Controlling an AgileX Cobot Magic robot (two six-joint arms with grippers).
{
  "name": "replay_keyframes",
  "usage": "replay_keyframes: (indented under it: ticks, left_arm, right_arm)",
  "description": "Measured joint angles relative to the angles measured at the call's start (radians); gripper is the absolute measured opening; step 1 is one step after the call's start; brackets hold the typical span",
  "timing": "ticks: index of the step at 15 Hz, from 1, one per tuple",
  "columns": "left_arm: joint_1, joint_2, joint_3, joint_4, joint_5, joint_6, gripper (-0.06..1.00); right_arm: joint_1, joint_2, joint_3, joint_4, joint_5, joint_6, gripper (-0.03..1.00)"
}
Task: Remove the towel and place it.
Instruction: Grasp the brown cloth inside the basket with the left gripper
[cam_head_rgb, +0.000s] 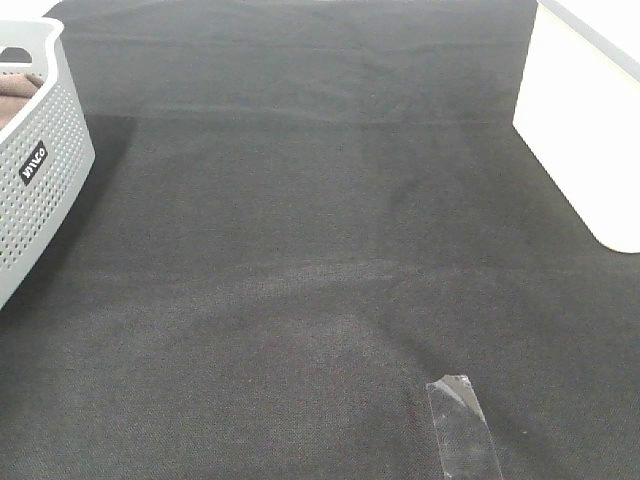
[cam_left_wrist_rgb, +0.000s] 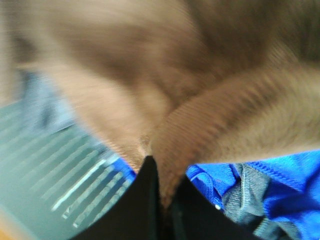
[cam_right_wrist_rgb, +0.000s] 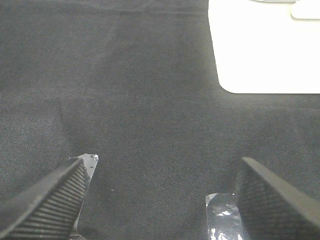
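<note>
The brown towel (cam_left_wrist_rgb: 165, 85) fills most of the left wrist view, blurred and bunched. A small part of it shows in the exterior high view (cam_head_rgb: 14, 96), inside the white basket at the far left. My left gripper (cam_left_wrist_rgb: 165, 202) has its two black fingers (cam_left_wrist_rgb: 142, 205) pinched together on a fold of the towel. It does not show in the exterior high view. My right gripper (cam_right_wrist_rgb: 162, 200) is open and empty, high over the black table cloth (cam_right_wrist_rgb: 140, 100). It too is out of the exterior high view.
The white perforated basket (cam_head_rgb: 40, 180) stands at the table's left edge. Blue cloth (cam_left_wrist_rgb: 285, 185) and grey striped cloth (cam_left_wrist_rgb: 45, 165) lie under the towel. A white box (cam_head_rgb: 580, 120) stands at the back right. A strip of clear tape (cam_head_rgb: 462, 425) lies near the front.
</note>
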Motion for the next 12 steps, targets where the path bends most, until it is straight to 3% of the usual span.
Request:
replay_keyframes:
  ticks: [6,9,12]
  left_arm:
    - [-0.01,-0.263,-0.001,-0.395,0.056,-0.148,0.0]
    - [-0.048,-0.337,-0.001,-0.43,0.077,-0.15,0.0]
    - [-0.155,-0.425,-0.065,-0.427,0.148,-0.284,0.0]
  right_arm:
    - [0.0,0.0,0.0,0.0,0.0,0.0,0.75]
    - [0.0,0.0,0.0,0.0,0.0,0.0,0.75]
    - [0.0,0.0,0.0,0.0,0.0,0.0,0.75]
